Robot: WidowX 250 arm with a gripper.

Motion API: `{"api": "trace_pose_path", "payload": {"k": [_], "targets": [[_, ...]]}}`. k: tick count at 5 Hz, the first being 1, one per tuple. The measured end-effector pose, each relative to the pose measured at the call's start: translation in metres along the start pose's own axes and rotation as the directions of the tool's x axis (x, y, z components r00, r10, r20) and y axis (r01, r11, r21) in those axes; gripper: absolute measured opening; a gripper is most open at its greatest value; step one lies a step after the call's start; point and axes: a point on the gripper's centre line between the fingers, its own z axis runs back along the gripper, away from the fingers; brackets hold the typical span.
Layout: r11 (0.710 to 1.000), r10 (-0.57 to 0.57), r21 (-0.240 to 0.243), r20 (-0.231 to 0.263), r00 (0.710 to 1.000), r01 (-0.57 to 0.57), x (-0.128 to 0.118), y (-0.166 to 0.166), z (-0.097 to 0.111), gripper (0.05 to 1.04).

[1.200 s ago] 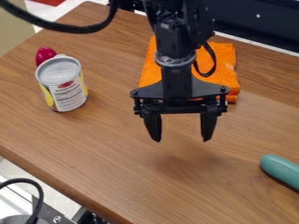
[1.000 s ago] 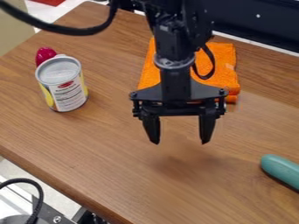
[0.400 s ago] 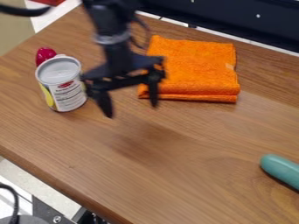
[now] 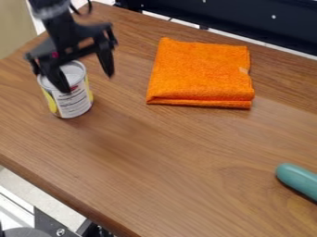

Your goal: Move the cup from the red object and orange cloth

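Spread apart, the gripper's (image 4: 88,83) two fingers are hanging at the far left, one overlapping the can and the other pointing down to its right; whether the nearer one is touching metal is impossible to tell, and nothing is being pinched. Beneath everything, the wooden table (image 4: 186,152) is running out of view at the right. Along its far side a dark panel (image 4: 248,18) is stretching, cut off by the view's edge. Right of the gripper, the folded orange cloth (image 4: 201,71) is lying flat, well apart from the can. At the far left, that can (image 4: 74,102), the one cup-like thing, is standing upright, its rim and upper front partly hidden. Near the right edge, a teal object (image 4: 299,180) is showing only one rounded end. Smallest, a sliver of the red object (image 4: 55,54) is peeping through the gripper's frame, mostly hidden.
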Motion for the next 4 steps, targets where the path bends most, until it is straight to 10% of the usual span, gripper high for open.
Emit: {"api": "trace_pose_path", "payload": {"k": [4], "targets": [[0.969, 0.234, -0.015, 0.379, 0.895, -0.247, 0.084, 0.037, -0.007, 0.998]]}}
